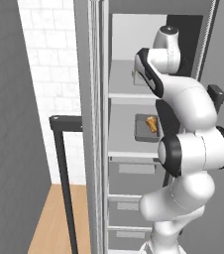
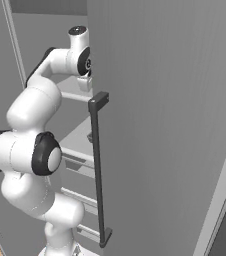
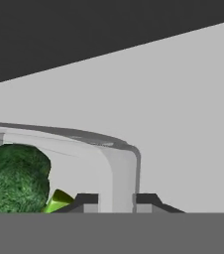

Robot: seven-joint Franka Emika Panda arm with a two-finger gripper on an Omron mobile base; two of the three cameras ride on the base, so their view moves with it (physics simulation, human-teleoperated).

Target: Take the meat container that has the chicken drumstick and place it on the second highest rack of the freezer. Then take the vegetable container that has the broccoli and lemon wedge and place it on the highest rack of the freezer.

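Left base view, left to right: dark grey wall, then white tiled wall (image 1: 44, 74) above a strip of wooden floor (image 1: 52, 223), a dark bar handle (image 1: 64, 173) on the open freezer door, then the freezer (image 1: 134, 49) interior. Inside, the highest rack (image 1: 121, 84) above, the second rack (image 1: 124, 144) below it, grey drawers (image 1: 134, 171) underneath. On the second rack, the meat container (image 1: 144, 130) lying flat, with the chicken drumstick (image 1: 152, 123) in it, long axis running from far-left to near-right across the tray, paler end toward the back. White arm (image 1: 188, 144) rising from lower right and reaching onto the highest rack.

Right base view: arm (image 2: 30, 150) at left, bent in toward the upper shelf; the other grey door with its long dark vertical handle (image 2: 99, 170) at centre, hiding the hand.

Hand view, left to right: broccoli (image 3: 15, 178), rounded and dark green, no clear long axis; lemon wedge (image 3: 58, 201) just beside it, pointed tip angled up to the left; both within the vegetable container (image 3: 119, 168), resting on light grey shelf surface. End effector (image 3: 116, 202) closed on the container's rim at its rounded corner, one fingertip (image 3: 86, 201) inside the wall, the other outside. Pale grey wall of the freezer behind, dark band above.
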